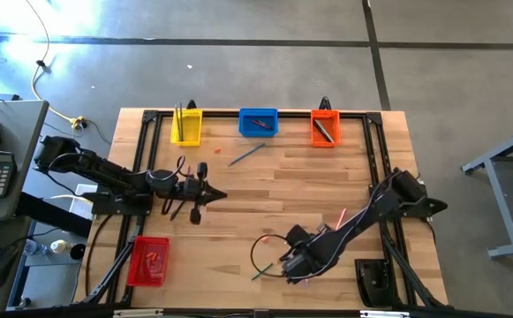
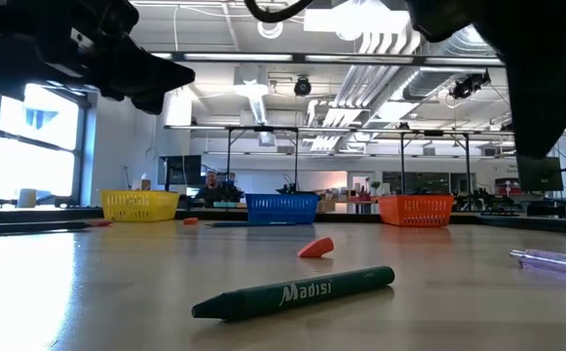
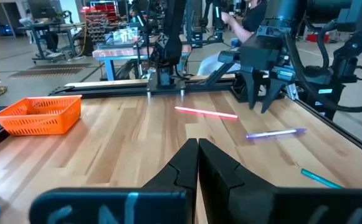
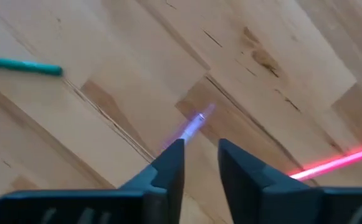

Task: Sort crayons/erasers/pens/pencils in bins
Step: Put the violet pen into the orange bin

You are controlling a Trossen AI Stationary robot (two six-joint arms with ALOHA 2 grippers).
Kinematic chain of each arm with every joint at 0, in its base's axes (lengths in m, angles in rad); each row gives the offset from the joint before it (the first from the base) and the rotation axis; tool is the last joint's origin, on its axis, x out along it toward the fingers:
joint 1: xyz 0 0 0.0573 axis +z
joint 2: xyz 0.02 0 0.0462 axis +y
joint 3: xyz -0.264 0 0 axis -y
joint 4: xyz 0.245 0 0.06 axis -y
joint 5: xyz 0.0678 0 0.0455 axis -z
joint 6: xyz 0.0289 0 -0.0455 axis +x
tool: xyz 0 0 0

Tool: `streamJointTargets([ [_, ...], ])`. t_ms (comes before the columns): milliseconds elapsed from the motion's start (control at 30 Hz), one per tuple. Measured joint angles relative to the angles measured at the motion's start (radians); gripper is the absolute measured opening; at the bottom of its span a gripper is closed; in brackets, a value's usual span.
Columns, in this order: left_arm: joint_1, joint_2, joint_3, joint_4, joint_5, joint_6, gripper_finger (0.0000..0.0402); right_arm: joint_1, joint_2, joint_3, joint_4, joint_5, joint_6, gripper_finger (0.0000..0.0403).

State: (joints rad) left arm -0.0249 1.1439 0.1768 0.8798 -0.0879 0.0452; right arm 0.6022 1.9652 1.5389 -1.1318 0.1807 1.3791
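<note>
On the left side of the table, the red bin (image 1: 148,261) sits near the front edge, and the yellow bin (image 1: 186,125) stands at the far edge with long sticks in it. The left gripper (image 1: 208,194) hovers left of centre with its fingers (image 3: 196,163) pressed together and empty. Along the far edge follow the blue bin (image 1: 259,122), with a blue-green stick (image 1: 246,155) lying loose just in front of it, and the orange bin (image 1: 325,127). To the right and near, the right gripper (image 4: 200,158) points down over a purple pen (image 4: 193,126), its fingers parted and holding nothing; the pen's tip shows just beyond the gap. A bright pink pen (image 3: 205,112) lies close on the far side, and a green crayon (image 2: 295,292) near the front. Risk: the pen sits off the gap's centre line, so closing could pinch only its tip, making it pivot or roll away. A descent that drifts may also nudge the pink pen.
</note>
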Motion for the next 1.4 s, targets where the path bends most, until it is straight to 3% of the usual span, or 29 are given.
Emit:
streamJointTargets([
  [200, -0.023, 0.0, 0.0, -0.002, -0.003, 0.0, 0.0003, 0.005, 0.0, -0.058, 0.1, -0.024, 0.077, 0.0139],
  [567, -0.042, 0.0, 0.0, -0.005, -0.006, -0.005, 0.0003, 0.042, 0.0, -0.215, 0.251, -0.028, 0.211, 0.0142],
  [833, -0.042, 0.0, 0.0, -0.004, -0.006, -0.007, 0.0003, 0.042, -0.006, -0.289, 0.406, -0.024, 0.21, 0.0142],
  [1233, -0.042, 0.0, 0.0, -0.012, -0.006, -0.019, 0.0003, 0.02, -0.005, -0.296, 0.381, -0.038, 0.128, 0.0142],
  [1400, -0.042, 0.0, 0.0, -0.027, -0.005, -0.034, 0.0003, 0.009, -0.005, -0.297, 0.376, -0.047, 0.076, 0.0121],
])
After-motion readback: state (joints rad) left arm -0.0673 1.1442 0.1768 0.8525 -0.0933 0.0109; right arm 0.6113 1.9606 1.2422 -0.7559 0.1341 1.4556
